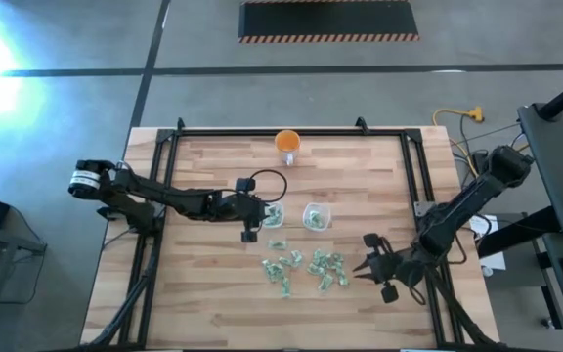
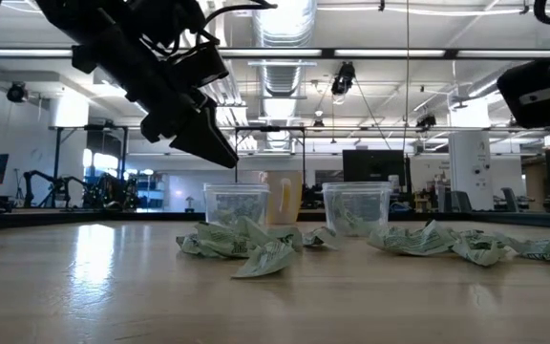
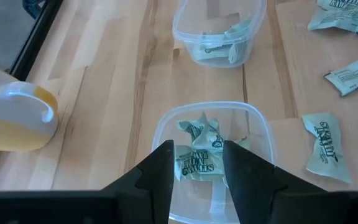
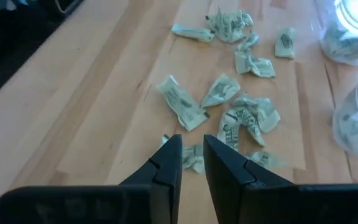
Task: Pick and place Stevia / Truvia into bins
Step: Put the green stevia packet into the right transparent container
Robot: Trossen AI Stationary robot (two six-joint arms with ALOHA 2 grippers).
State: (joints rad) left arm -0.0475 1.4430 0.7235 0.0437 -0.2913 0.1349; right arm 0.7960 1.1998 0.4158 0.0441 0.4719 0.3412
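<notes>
Packets: small crumpled pale green-and-white paper sachets (image 1: 306,270), scattered on the wooden table (image 1: 203,303) in front of the two cups.
Left cup: clear, squarish (image 3: 211,158), holds a few crumpled packets, directly below the left gripper.
Right cup: same kind (image 3: 219,28), just beside the first, also holds packets.
Orange cup: (image 1: 287,143) stands alone at the table's far edge.
Left gripper: (image 3: 197,180) above the left cup, fingers slightly apart, gripping nothing.
Right gripper: (image 4: 191,165) low beside the pile, fingers narrowly apart, empty.

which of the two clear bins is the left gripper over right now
The left bin, the one farther from the loose sachets' right side. The left gripper hangs at its edge; the other bin stands apart to the right.
</notes>
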